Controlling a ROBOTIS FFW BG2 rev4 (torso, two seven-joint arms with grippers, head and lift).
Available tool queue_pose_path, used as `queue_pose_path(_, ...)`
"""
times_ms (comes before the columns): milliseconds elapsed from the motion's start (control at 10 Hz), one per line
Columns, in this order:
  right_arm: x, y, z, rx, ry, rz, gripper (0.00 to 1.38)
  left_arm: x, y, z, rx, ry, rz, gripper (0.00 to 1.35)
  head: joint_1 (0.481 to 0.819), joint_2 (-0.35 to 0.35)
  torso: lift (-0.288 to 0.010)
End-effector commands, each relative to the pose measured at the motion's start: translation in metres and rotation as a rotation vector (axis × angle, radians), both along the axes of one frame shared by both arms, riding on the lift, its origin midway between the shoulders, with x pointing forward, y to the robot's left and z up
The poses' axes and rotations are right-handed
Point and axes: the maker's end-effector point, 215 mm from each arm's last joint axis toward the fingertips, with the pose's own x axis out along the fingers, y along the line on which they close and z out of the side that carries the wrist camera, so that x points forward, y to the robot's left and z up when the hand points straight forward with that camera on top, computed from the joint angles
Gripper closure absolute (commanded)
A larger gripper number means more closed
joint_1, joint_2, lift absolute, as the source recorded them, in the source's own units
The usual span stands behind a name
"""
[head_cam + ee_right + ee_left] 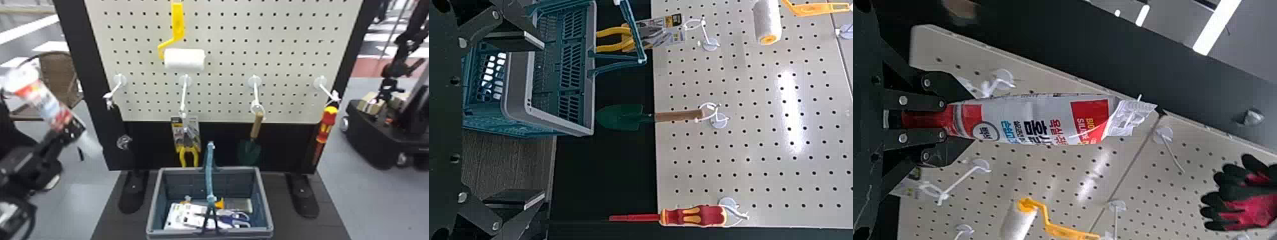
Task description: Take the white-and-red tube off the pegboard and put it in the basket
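Observation:
At the far left of the head view, my left gripper (68, 129) is shut on the lower end of the white-and-red tube (48, 102), which leans up and leftward, off the pegboard. In the left wrist view the left gripper (918, 120) clamps the red end of the tube (1028, 120); a clear wrapper covers its far end. The basket (267, 210) stands below the pegboard (223, 95), to the right of the tube. My right gripper (539, 120) has its fingers wide apart with nothing between them, near the basket in the right wrist view.
A paint roller (184, 59), pliers (188, 153), a trowel (250, 151) and a screwdriver (325, 127) hang on the pegboard. The basket's handle (209, 172) stands up across its middle, above packaged items (191, 217). Red-black gloves (1248, 197) hang farther off.

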Motion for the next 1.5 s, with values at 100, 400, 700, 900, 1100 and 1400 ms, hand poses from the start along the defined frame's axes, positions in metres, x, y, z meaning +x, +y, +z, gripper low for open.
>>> queue_pose_path(100,0.0,0.0,-0.001,0.003,-0.001,-0.004,0.24,-0.016,-0.004,-0.077,-0.108,0.12,0.017,1.22,0.549,0.0,-0.1)
queue_pose_path(400,0.0,0.0,-0.002,0.0,-0.003,-0.005,0.24,-0.019,-0.047,-0.155,-0.255,0.241,-0.064,1.22,0.549,0.0,-0.1)
queue_pose_path(700,0.001,0.0,-0.003,0.0,-0.003,-0.006,0.24,-0.002,-0.088,-0.159,-0.316,0.237,-0.145,1.22,0.549,0.0,-0.1)
queue_pose_path(900,0.001,0.0,-0.005,0.001,0.0,-0.008,0.24,0.007,-0.11,-0.157,-0.34,0.232,-0.186,1.22,0.549,0.0,-0.1)
queue_pose_path(1100,0.002,0.001,-0.005,0.001,0.0,-0.007,0.24,0.011,-0.131,-0.163,-0.355,0.245,-0.224,1.22,0.549,0.0,-0.1)
queue_pose_path(1400,0.002,0.0,-0.006,0.002,0.001,-0.007,0.24,0.014,-0.171,-0.172,-0.364,0.269,-0.293,1.22,0.549,0.0,-0.1)
